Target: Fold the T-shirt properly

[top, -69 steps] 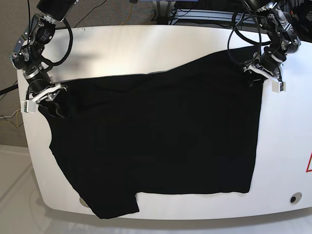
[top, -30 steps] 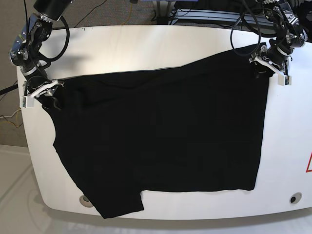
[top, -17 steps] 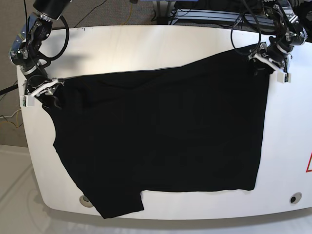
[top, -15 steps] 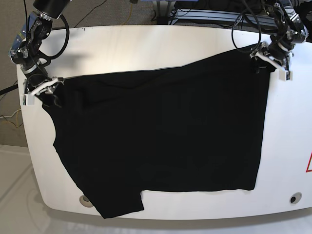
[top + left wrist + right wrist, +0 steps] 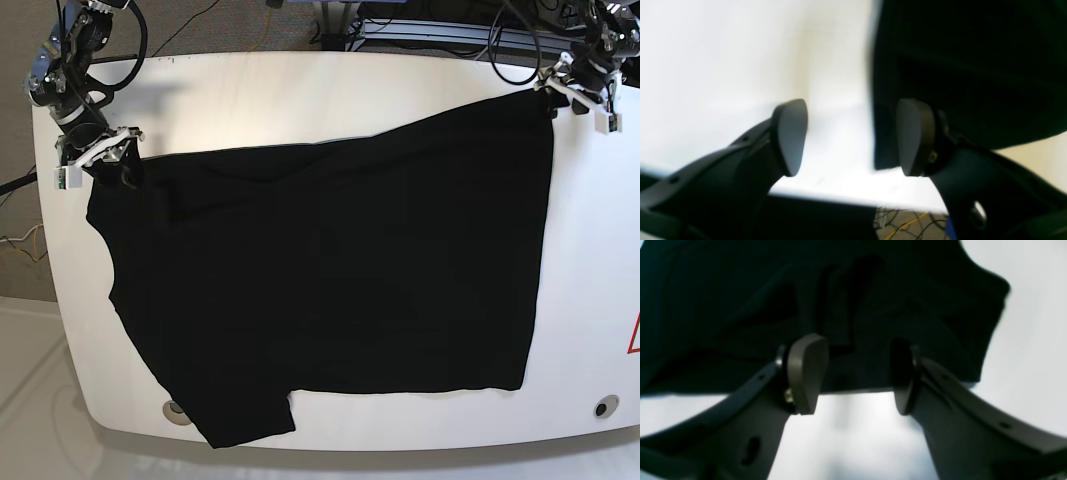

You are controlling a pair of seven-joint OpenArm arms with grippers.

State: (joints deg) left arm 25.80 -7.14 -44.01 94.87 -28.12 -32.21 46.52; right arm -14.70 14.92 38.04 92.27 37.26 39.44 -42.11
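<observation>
The black T-shirt (image 5: 340, 270) lies spread flat over most of the white table (image 5: 300, 100), one sleeve hanging over the near edge. My left gripper (image 5: 582, 92) hovers open just off the shirt's far right corner. In the left wrist view it (image 5: 850, 136) shows bare table between its pads, and the T-shirt (image 5: 973, 66) edge lies under the right-hand pad. My right gripper (image 5: 97, 162) stands open at the shirt's far left corner. In the right wrist view it (image 5: 857, 376) is above the hem of the rumpled T-shirt (image 5: 806, 290), gripping nothing.
Bare white table shows along the far edge and down the right side. There are small round holes near the front right (image 5: 601, 408) and front left (image 5: 177, 408), and a red mark (image 5: 634, 335) at the right edge. Cables and equipment lie beyond the far edge.
Both grippers have moved toward the table's far side: the left up and right past the corner, the right slightly up from the far left corner. The shirt has shifted slightly to the right.
</observation>
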